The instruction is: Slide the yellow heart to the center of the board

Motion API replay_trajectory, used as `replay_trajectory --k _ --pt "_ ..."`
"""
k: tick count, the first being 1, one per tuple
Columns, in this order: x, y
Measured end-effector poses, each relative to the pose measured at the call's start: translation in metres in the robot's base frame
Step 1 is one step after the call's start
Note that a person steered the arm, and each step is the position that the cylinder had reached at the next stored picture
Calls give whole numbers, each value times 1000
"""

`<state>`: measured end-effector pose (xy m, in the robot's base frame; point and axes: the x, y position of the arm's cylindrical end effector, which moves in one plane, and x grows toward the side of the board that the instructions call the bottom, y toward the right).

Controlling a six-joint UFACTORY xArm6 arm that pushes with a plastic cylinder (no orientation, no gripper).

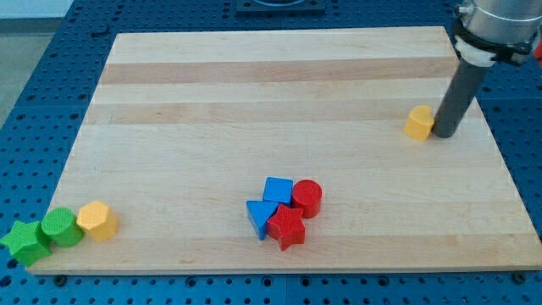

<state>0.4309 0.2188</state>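
The yellow heart (418, 123) lies on the wooden board (254, 127) near the view's right edge, about mid-height. My tip (444, 134) rests on the board right beside the heart's right side, touching it or nearly so. The dark rod rises from there to the grey arm body at the view's top right corner.
A cluster of a blue cube (277, 191), a blue triangle (259, 216), a red cylinder (306, 198) and a red star (287, 228) sits low at the board's middle. A yellow hexagon (97, 220), a green cylinder (60, 227) and a green star (25, 241) sit at the bottom left corner.
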Motion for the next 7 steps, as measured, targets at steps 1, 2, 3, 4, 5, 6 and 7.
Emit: replay_trajectory --k 1,2,3,4,5,6,7 --pt "-4 -15" --pt "-7 -33" --pt "-19 -46" --pt "-39 -50" --pt "-49 -69" --pt "-49 -89" --pt "-44 -107"
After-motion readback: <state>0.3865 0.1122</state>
